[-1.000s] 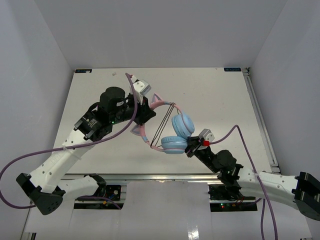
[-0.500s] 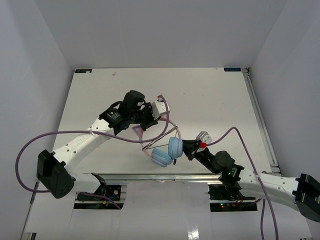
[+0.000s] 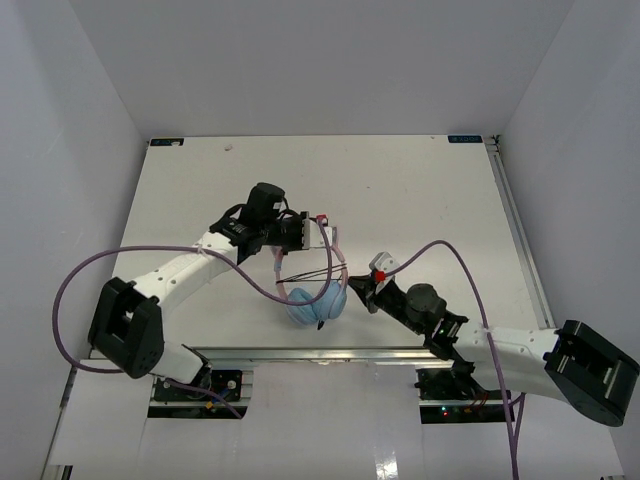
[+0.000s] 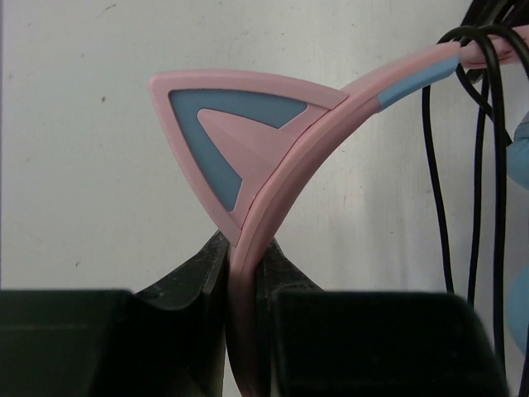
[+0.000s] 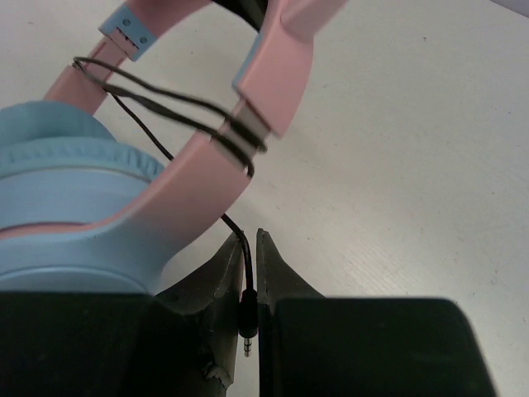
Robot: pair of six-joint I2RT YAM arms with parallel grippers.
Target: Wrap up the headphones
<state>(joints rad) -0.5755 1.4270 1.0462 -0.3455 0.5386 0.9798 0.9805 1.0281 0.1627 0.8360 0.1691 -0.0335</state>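
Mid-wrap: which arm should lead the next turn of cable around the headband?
Right. The right claw pinches the cable just above the plug, so it can carry the free end round. The left claw is clamped on the headband beside the cat ear, anchoring it.

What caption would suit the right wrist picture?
Right gripper shut on the thin black cable wound around pink-and-light-blue over-ear headphones.

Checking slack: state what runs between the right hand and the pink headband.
Black cable alone, from the plug in the right hand to the headband; right wrist view shows it.
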